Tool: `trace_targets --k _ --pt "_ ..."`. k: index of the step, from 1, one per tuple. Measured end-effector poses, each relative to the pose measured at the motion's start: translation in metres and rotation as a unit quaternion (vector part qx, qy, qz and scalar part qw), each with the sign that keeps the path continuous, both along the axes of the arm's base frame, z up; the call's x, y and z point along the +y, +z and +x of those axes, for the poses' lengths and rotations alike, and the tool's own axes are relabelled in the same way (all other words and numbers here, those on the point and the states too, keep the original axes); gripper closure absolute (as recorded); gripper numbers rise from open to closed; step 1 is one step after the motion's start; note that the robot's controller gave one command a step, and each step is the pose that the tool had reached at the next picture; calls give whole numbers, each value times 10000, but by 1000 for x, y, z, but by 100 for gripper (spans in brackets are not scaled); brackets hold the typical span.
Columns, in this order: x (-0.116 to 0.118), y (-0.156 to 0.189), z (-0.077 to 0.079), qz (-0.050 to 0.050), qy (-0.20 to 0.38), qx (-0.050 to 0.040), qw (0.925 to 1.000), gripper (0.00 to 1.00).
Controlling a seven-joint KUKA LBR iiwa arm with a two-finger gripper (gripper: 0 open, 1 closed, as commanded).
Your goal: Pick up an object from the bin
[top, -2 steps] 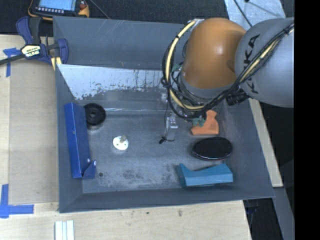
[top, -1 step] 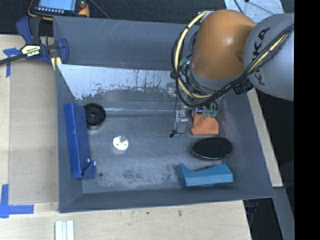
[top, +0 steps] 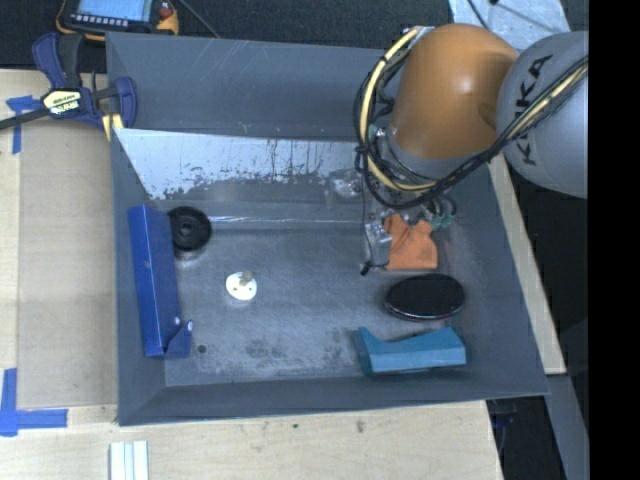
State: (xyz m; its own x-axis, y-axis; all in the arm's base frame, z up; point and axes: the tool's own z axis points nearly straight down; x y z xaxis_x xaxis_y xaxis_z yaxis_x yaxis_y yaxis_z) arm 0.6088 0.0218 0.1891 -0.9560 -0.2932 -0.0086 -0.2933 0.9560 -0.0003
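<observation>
The gripper (top: 381,245) hangs low over the right half of the grey metal bin (top: 250,83), just above a small orange angular lump (top: 416,252) lying near the right wall; whether the gripper is released or clenched on it I cannot tell. Just in front of the lump lies a flat black oval disc (top: 425,297), and nearer still a blue foam wedge (top: 412,351). Well apart on the left lie a long blue bar (top: 150,273), a black round wheel (top: 188,230) and a small white disc (top: 241,287)
</observation>
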Motion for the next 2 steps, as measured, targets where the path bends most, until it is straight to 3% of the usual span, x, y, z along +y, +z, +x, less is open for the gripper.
trace_targets --k 1,2 --pt "-22 -43 11 -6 -968 20 9953 0" --pt "-41 -44 6 -2 -1429 43 9897 0"
